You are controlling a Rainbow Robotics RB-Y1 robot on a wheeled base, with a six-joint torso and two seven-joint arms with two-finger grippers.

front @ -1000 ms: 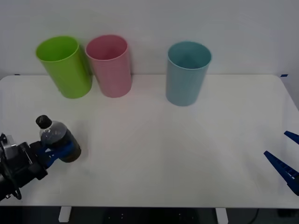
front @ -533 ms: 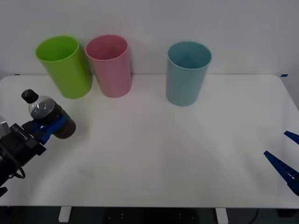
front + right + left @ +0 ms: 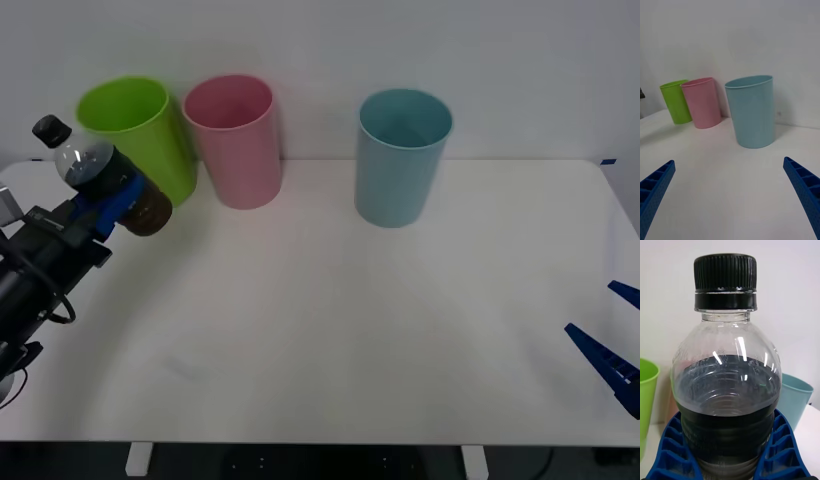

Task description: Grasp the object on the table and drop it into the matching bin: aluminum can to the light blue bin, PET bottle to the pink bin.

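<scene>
The PET bottle (image 3: pixel 100 178), clear with a black cap and dark contents, hangs in the air at the far left, in front of the lime green bin. My left gripper (image 3: pixel 112 202) is shut on its body; in the left wrist view the blue fingers (image 3: pixel 672 450) wrap the bottle (image 3: pixel 726 390) on both sides. The pink bin (image 3: pixel 234 140) stands upright at the back of the table (image 3: pixel 340 320), to the right of the bottle. The light blue bin (image 3: pixel 401 155) stands farther right. My right gripper (image 3: pixel 612 345) is parked open at the table's right edge, its fingertips (image 3: pixel 658 180) wide apart.
A lime green bin (image 3: pixel 140 140) stands at the back left, close beside the pink bin (image 3: pixel 703 102), right behind the lifted bottle. The light blue bin (image 3: pixel 752 110) stands apart from the other two. A white wall closes off the table's far edge.
My left gripper has lifted the bottle off the table and carried it up and back, from the front left toward the lime green bin. The right arm has not moved.
</scene>
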